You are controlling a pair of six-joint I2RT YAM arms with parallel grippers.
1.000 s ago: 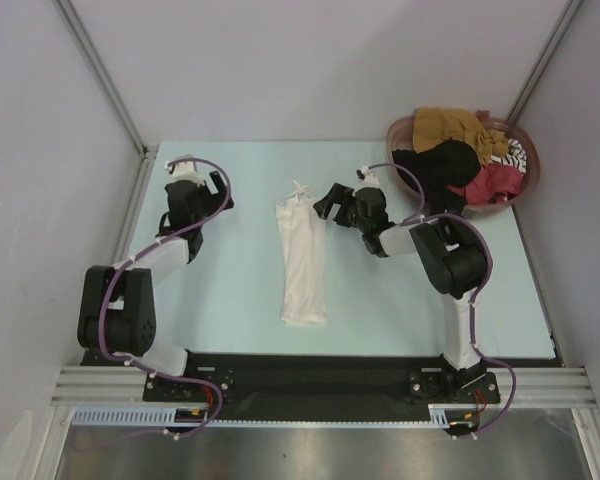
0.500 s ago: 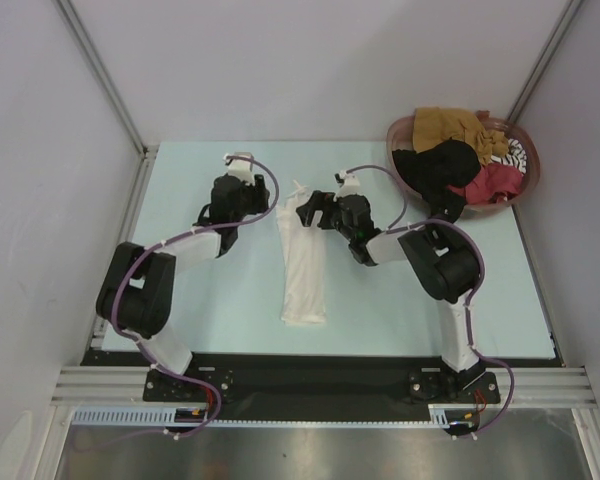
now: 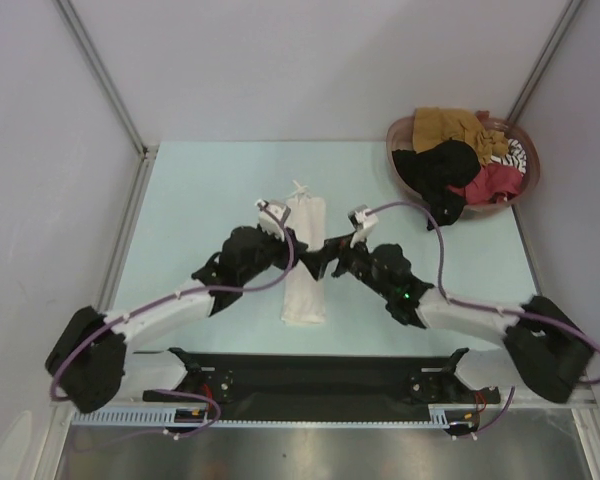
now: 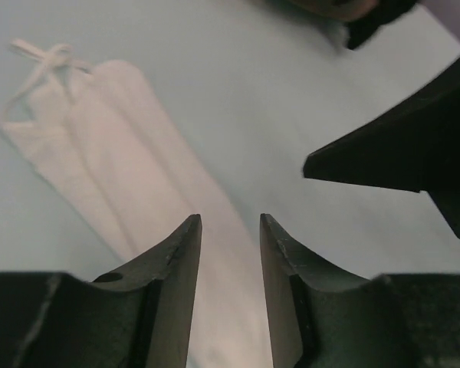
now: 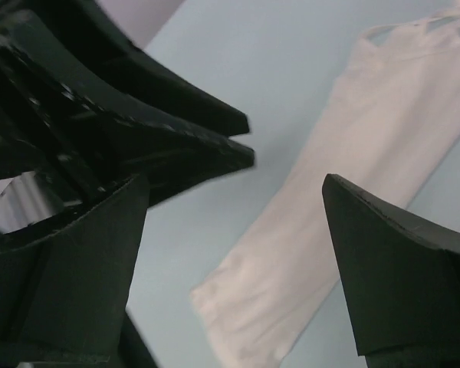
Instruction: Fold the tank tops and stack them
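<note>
Lying folded lengthwise mid-tabletop [image 3: 200, 190], the white tank top [image 3: 303, 295] is flanked, seemingly for halving, by the left gripper [image 4: 230, 222], narrowly apart, and the right gripper [image 5: 231, 180], spread wide; others [image 3: 450, 165] are left in the far-right basket [image 3: 398, 135].

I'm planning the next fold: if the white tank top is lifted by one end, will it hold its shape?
Probably not. The white tank top lies flat in a long folded strip, so it would likely droop and unfold. Its thin straps look loose and may dangle.
</note>
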